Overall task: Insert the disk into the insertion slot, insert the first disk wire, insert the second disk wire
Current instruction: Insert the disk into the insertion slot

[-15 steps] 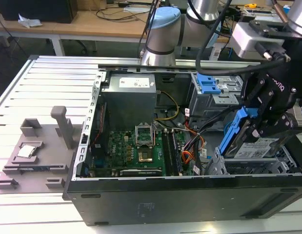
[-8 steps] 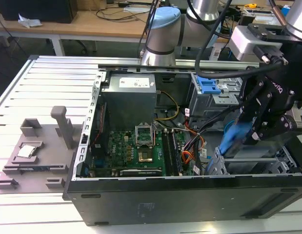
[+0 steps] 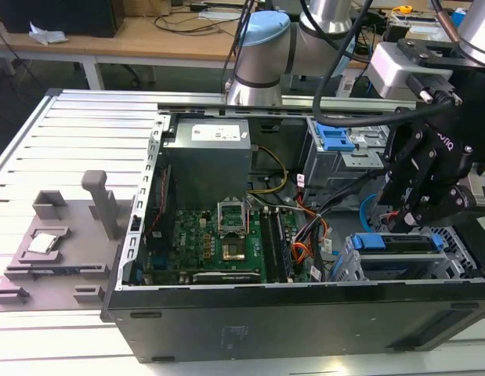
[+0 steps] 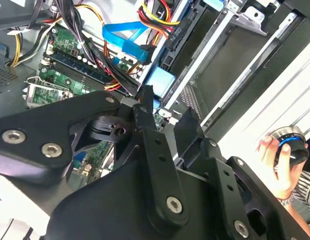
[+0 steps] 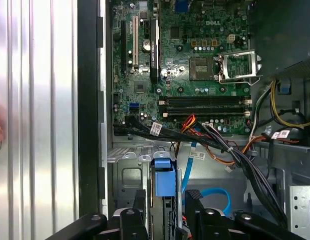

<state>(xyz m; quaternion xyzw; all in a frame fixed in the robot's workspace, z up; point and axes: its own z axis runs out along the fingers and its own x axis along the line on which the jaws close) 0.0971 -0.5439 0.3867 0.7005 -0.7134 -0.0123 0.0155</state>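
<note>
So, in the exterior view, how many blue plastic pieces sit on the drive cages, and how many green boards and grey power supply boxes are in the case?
Blue plastic pieces on the cages: 2, the latch and the carrier of the disk
Green boards: 1, the motherboard
Grey power supply boxes: 1
Total: 4

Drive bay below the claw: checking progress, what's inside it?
The disk's blue frame shows inside the bay, under the claw. Most of the rest of the disk is covered.
</note>
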